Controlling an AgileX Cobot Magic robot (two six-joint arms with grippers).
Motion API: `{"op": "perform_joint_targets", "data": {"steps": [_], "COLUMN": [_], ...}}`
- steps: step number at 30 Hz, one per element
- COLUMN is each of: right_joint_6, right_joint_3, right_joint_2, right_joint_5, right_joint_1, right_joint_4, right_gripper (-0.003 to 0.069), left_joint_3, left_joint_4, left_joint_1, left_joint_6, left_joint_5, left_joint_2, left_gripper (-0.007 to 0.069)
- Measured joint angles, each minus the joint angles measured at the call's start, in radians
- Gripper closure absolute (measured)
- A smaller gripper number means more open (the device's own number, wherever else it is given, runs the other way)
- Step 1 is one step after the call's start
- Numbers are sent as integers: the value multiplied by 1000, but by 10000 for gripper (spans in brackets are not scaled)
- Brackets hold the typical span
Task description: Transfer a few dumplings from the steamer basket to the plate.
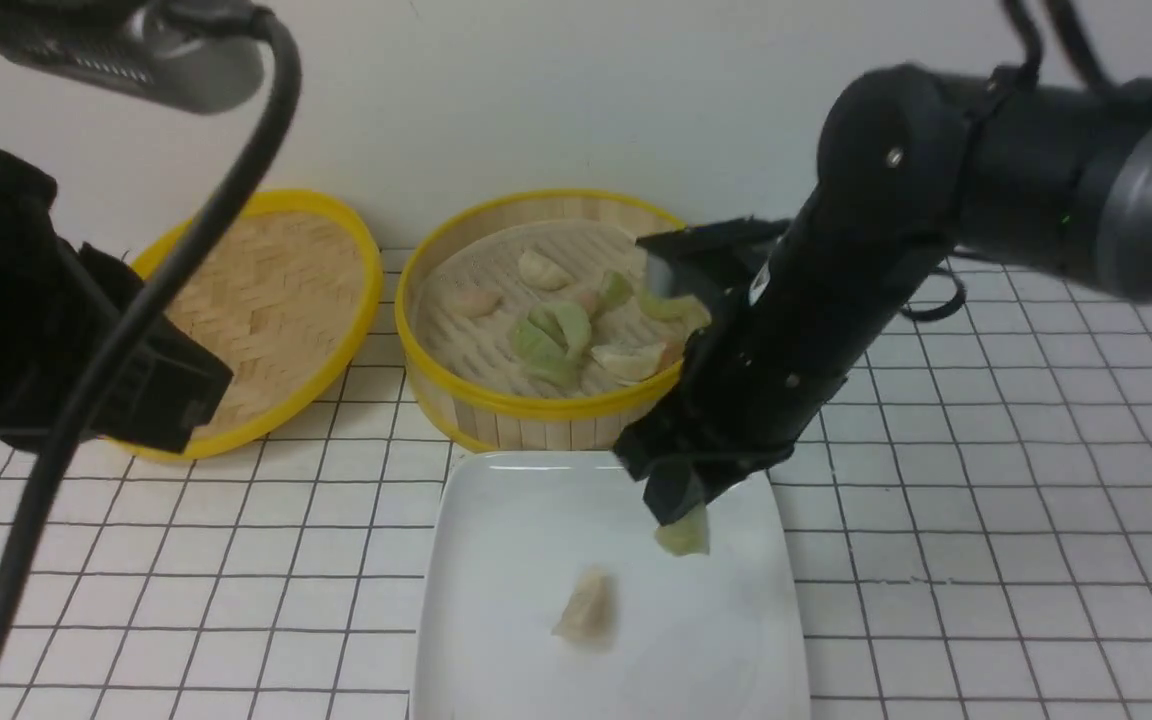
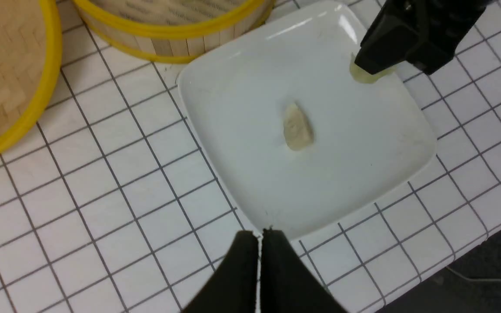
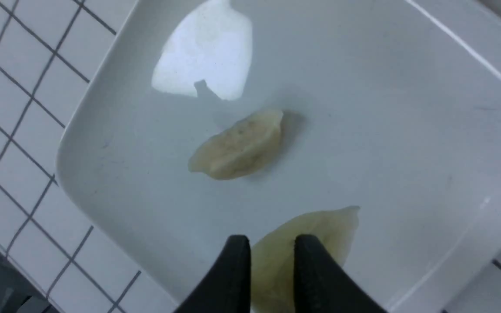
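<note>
The right pincer [image 1: 681, 512] pinches a green dumpling [image 1: 686, 535] low over the plate [image 1: 496, 560], seemingly to set it beside 1 beige dumpling [image 1: 586, 608]; the left pincer [image 2: 260, 245] hangs closed, empty, aside.

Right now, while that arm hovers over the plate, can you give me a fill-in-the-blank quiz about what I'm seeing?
1. The right gripper is shut on a pale ____ dumpling above the plate.
2. Only ____ beige dumpling lies loose on that plate.
3. The left gripper is ____ and holds nothing.
4. The woven lid lies on the steamer basket's ____ side.
Missing words: green; one; shut; left.
</note>
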Motion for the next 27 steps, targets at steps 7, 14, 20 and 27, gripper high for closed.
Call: {"op": "perform_joint_targets", "data": {"steps": [7,14,20,27], "right_joint_6": [32,80,193,333], "right_joint_3": [7,-111,-188,-40], "right_joint_2": [51,-17,-282,-791], "right_joint_5": [-119,52,95,76], "right_joint_1": [22,22,22,22], "right_joint_4": [-19,-123,-270,-415], "right_gripper": [346,284,502,665], "left_joint_3": [46,46,46,46], "left_joint_4": [1,1,3,-2], "left_joint_1": [0,0,0,0], "left_joint_6": [3,6,34,37], "left_joint_5": [-1,-1,-1,-30], "left_joint_2": [0,0,0,0], "left_gripper": [631,631,631,631]}}
